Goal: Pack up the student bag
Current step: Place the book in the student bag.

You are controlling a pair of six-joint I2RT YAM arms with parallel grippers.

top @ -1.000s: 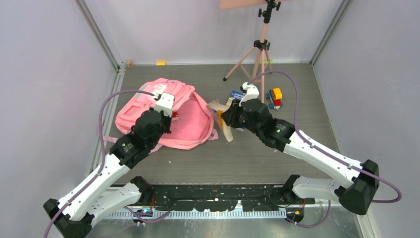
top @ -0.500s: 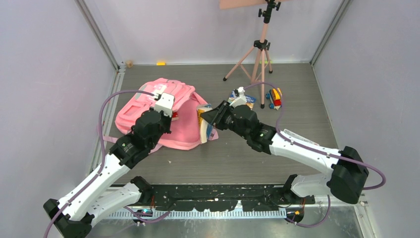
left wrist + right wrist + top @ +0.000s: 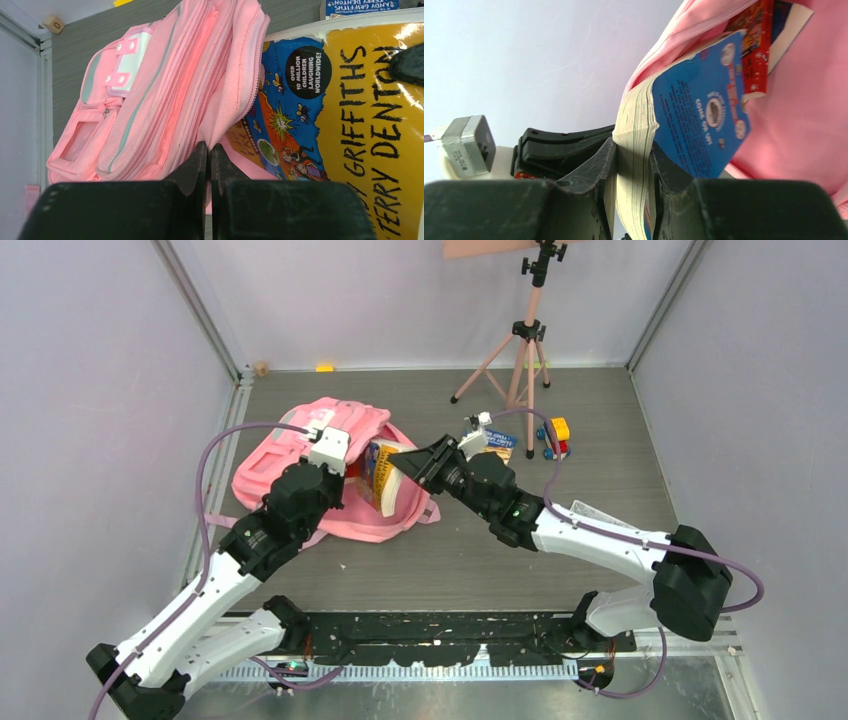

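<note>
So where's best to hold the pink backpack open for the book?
On the student bag, pinch the zip-edged lip of the main opening, coming from the near side, as the left hand does. That edge is thin, loose fabric, so it fits a narrow pinch and lifts, leaving the mouth free for the book.

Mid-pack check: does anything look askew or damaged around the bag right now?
The thick yellow paperback book in the right gripper is pinched across its whole thickness, covers included. Its blue back cover sits inside the jaw, against the pages, but could crease against the pink fabric backpack. Nothing else stands out.
</note>
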